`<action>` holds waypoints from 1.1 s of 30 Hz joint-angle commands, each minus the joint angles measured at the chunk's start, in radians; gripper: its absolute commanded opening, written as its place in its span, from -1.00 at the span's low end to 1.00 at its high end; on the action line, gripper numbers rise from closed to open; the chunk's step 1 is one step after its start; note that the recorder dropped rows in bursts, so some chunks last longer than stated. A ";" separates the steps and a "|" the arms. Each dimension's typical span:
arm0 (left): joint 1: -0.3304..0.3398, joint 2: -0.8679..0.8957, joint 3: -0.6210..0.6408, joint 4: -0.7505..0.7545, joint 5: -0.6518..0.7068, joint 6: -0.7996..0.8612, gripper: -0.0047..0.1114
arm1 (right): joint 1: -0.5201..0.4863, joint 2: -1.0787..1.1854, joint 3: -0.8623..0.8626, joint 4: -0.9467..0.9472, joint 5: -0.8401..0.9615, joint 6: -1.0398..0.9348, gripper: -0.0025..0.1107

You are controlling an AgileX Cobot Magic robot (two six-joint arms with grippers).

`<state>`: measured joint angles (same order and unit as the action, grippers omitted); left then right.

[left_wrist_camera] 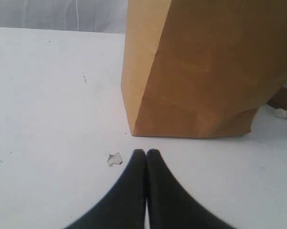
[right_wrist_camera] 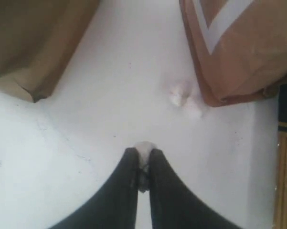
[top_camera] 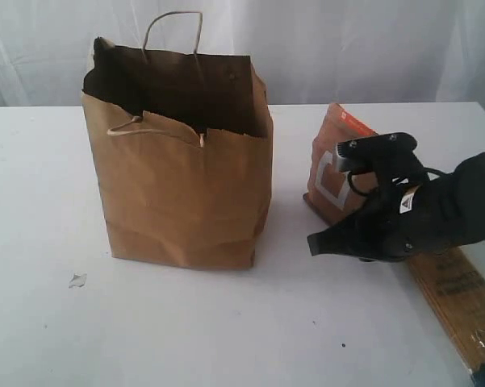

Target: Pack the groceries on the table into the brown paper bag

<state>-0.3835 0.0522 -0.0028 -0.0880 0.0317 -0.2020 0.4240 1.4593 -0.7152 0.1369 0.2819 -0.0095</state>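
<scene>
Exterior view: the brown pouch with white square (top_camera: pixel 329 165) stands leaning on the counter (top_camera: pixel 40 242) just to the right of the brown paper bag (top_camera: pixel 186 193). The spaghetti pack (top_camera: pixel 460 298) lies flat farther right of the bag, partly hidden by the right arm. The pouch looks soft and light and would likely crumple, so its top edge seems the best hold. The spaghetti looks stiff, brittle and slick-wrapped, best taken near mid-length. The right tool (top_camera: pixel 315 244) hangs low between bag and pouch, jaws drawn narrow, seemingly pinching a white crumb (right_wrist_camera: pixel 144 146). The left tool (left_wrist_camera: pixel 146 153) is closed and empty, held high above the table, well back from the bag.
</scene>
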 commanded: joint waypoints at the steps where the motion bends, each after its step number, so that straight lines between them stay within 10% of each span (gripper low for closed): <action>1: 0.000 -0.005 0.003 -0.007 -0.003 0.000 -0.92 | 0.006 -0.060 0.006 0.001 0.001 -0.013 -0.94; 19: 0.000 -0.005 0.003 -0.007 -0.003 0.000 -0.92 | 0.014 -0.228 -0.171 0.001 -0.015 -0.109 -0.94; 33: 0.000 -0.005 0.003 -0.007 -0.003 0.000 -0.92 | 0.231 -0.231 -0.422 0.001 0.060 -0.226 -0.94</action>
<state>-0.3835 0.0522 -0.0028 -0.0880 0.0317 -0.2020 0.6199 1.2194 -1.1052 0.1390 0.3353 -0.2162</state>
